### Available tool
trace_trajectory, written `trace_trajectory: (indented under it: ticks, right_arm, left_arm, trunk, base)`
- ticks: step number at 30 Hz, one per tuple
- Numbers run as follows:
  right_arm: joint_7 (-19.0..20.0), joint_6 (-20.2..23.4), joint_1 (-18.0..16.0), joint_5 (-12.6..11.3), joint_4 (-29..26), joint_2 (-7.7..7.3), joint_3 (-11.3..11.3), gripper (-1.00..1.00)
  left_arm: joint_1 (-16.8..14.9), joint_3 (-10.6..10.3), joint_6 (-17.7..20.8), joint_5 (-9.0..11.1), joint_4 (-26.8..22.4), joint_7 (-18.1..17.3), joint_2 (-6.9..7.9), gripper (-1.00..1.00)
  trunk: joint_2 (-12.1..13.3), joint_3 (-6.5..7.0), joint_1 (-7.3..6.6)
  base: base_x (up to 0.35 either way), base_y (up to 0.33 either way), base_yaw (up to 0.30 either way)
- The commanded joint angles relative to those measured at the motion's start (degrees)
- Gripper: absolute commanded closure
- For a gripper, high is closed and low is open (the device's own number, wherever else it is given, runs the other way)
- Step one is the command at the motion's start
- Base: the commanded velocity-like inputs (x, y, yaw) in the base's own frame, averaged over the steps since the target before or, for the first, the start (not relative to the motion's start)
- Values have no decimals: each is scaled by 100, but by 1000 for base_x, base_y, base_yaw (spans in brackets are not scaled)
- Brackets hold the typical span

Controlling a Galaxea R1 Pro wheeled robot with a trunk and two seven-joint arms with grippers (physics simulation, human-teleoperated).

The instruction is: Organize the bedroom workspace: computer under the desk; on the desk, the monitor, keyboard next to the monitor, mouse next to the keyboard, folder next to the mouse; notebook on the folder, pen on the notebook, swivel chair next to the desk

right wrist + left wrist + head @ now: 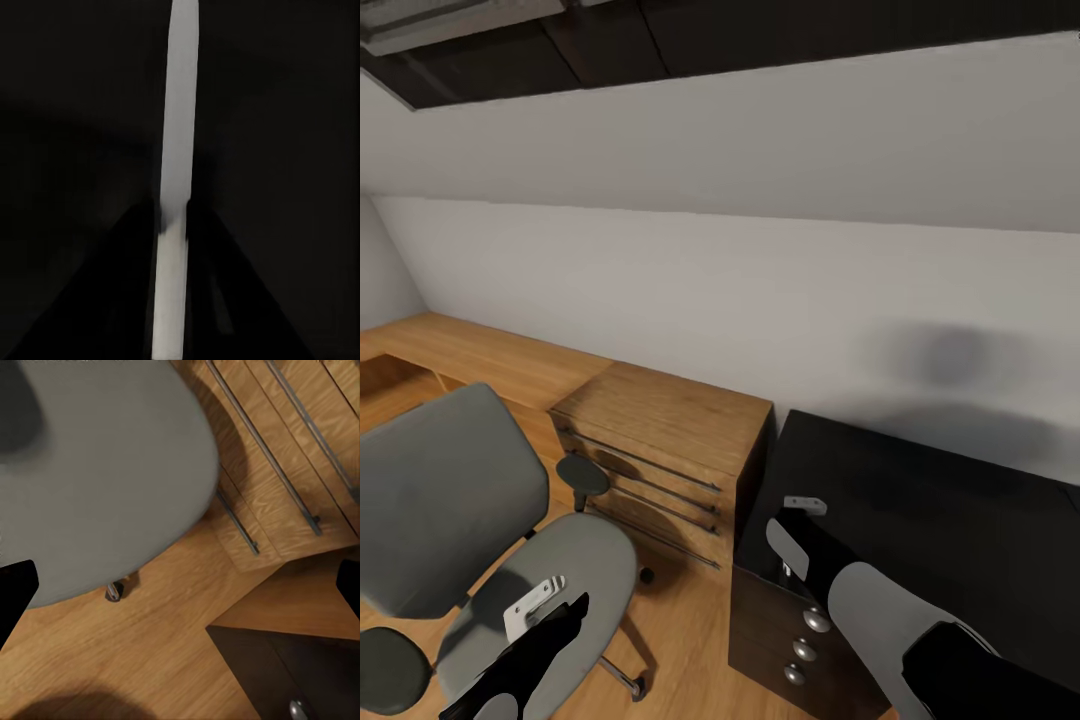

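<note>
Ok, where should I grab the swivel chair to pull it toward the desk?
Use the left tool, hovering above it: pinch the swivel chair's seat rim facing the desk, coming from above. That edge looks thin and bare; the right tool holds the pen.

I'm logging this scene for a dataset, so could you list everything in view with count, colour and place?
swivel chair: one, grey seat and back with black armrests, on the floor at the head view's lower left, beside the chest of drawers.
chest of drawers: one, wooden with thin metal handles, against the wall between chair and desk.
desk: one, glossy black top with a drawer unit and round silver knobs, at the right.
pen: one, slim and white, pinched upright between the right fingers over the desk.
floor: wood, under the chair and furniture.
wall: white, behind everything.
left gripper: black, over the chair seat; fingers apart in the left wrist view.
right gripper: at the desk's near left corner, closed on the pen.
</note>
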Motion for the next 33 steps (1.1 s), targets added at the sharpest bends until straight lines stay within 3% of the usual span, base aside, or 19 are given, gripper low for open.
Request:
trace_trajectory:
  ticks: [1,7,16,17,19,25,26,29,33]
  right_arm:
    - [-29,25,-6,-46,-18,-5,45,100]
    - [-47,64,1,-49,-373,-25,22,100]
    - [-60,141,4,-60,-895,-107,-7,100]
    - [-67,283,12,-61,-1213,-144,-14,100]
    - [-69,425,19,-66,-1501,-181,-19,100]
    - [-254,749,34,-124,-2141,-348,-33,100]
    - [-411,797,35,-220,-2283,-407,-36,100]
    - [-1134,864,44,-806,-2702,-696,-40,100]
    - [-1408,884,75,-1245,-3149,-1108,-35,100]
  left_arm:
    - [-5,-9,17,16,-9,38,5,-100]
    - [-5,-9,17,16,-2,38,11,-100]
    - [-5,-30,35,16,-2,38,5,-100]
    - [-5,-286,52,12,-2,44,-3,-100]
    - [-5,-428,55,11,3,45,-3,-100]
    - [-5,-561,63,15,69,40,-4,-100]
    - [-5,-582,65,14,112,39,-5,-100]
    - [-5,-623,68,12,231,30,-11,-100]
    - [-5,-649,69,15,260,24,-16,-100]
  trunk:
    - [36,11,-22]
    - [277,119,-153]
    - [637,280,-351]
    - [678,298,-373]
    - [758,334,-417]
    - [998,442,-549]
    - [1039,460,-571]
    - [1119,496,-615]
    - [1119,496,-615]
  base:
    - [0,0,0]
    - [-90,0,0]
    - [-315,0,0]
    - [-319,0,0]
    - [-264,0,0]
    - [-112,0,0]
    - [-33,0,0]
    - [-11,0,0]
    - [-3,0,-86]
